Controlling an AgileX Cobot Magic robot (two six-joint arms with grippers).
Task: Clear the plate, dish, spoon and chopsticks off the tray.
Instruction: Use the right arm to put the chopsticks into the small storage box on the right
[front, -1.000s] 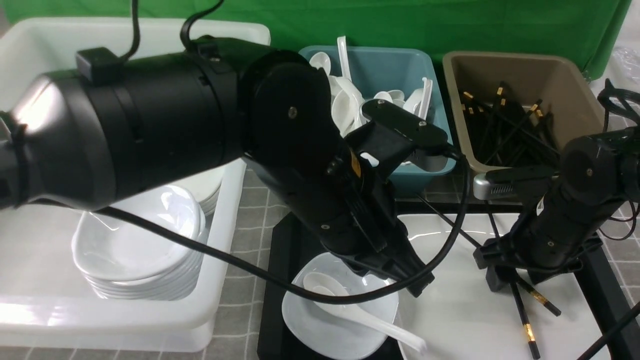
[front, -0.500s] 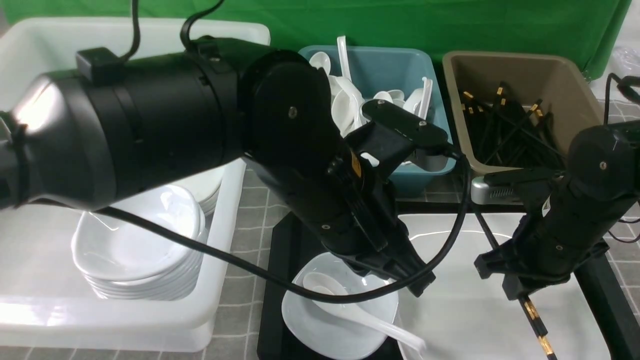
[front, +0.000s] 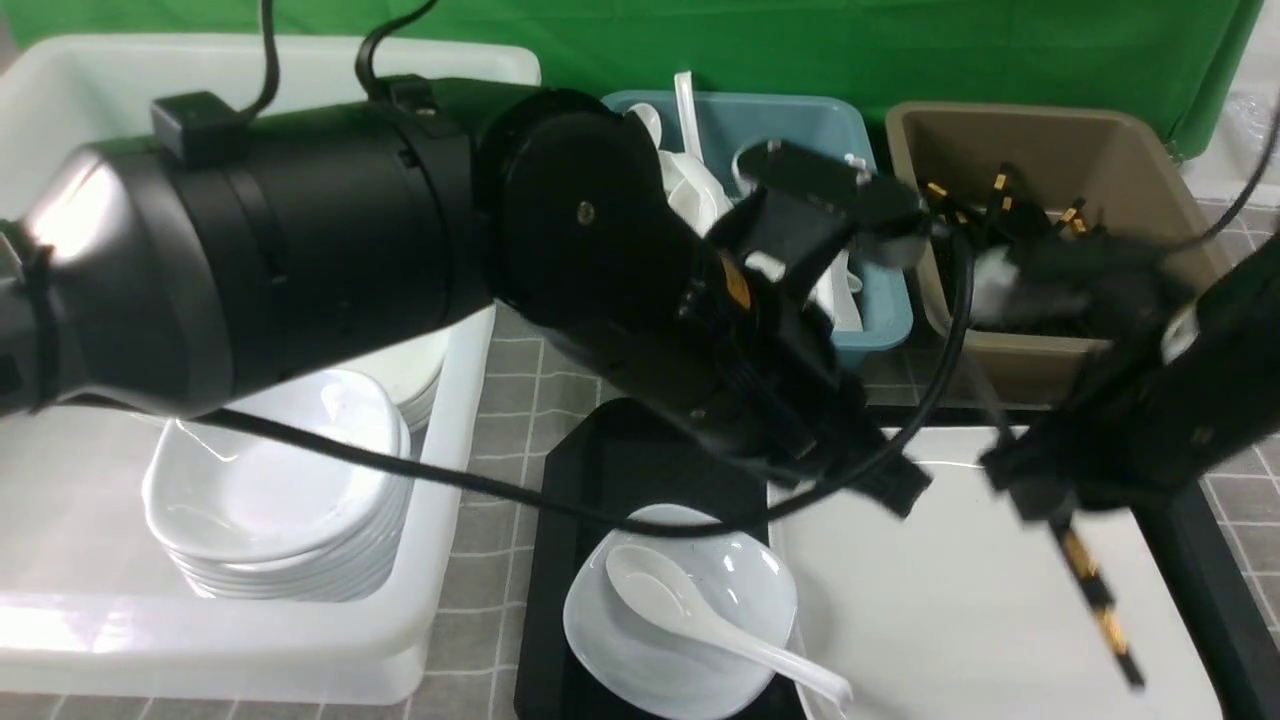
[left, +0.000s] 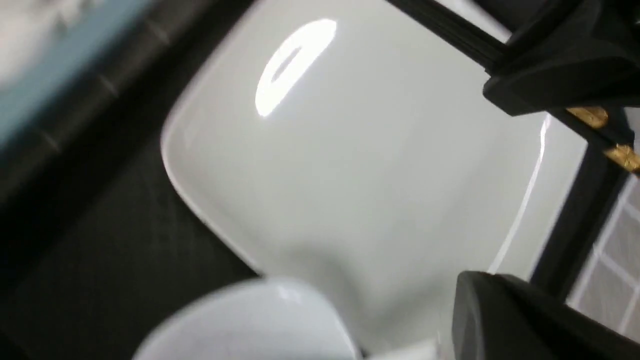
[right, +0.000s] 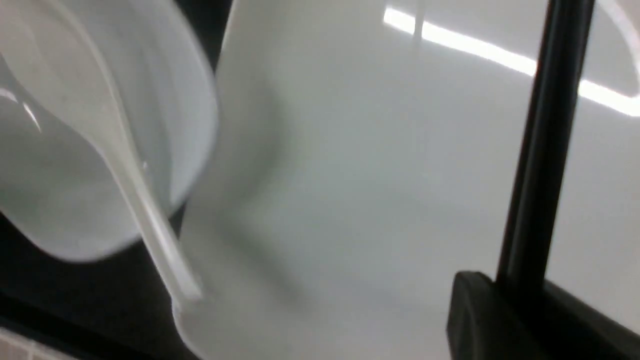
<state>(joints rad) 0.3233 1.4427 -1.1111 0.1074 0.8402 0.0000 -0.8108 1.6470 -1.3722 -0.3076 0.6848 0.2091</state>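
The black tray (front: 610, 470) holds the large white plate (front: 950, 620) on its right and the small dish (front: 730, 585) at front left. The white spoon (front: 650, 585) lies in the dish, its handle reaching onto the plate's edge. My right gripper (front: 1040, 500) is shut on the black chopsticks (front: 1095, 595) and holds them clear above the plate, gold-banded ends hanging down. The right wrist view shows the sticks (right: 545, 150) over the plate (right: 375, 175), beside the dish (right: 175, 100). My left gripper (front: 895, 490) hovers empty above the plate's left part (left: 360, 165), its fingers together.
A white tub (front: 450, 420) at the left holds a stack of dishes (front: 270, 500). A teal bin (front: 800, 130) of white spoons and a tan bin (front: 1050, 150) of chopsticks stand behind the tray. My left arm hides much of the middle.
My right gripper has lifted the chopsticks off the plate. My left gripper has risen from over the dish and moved right, uncovering the dish and spoon.
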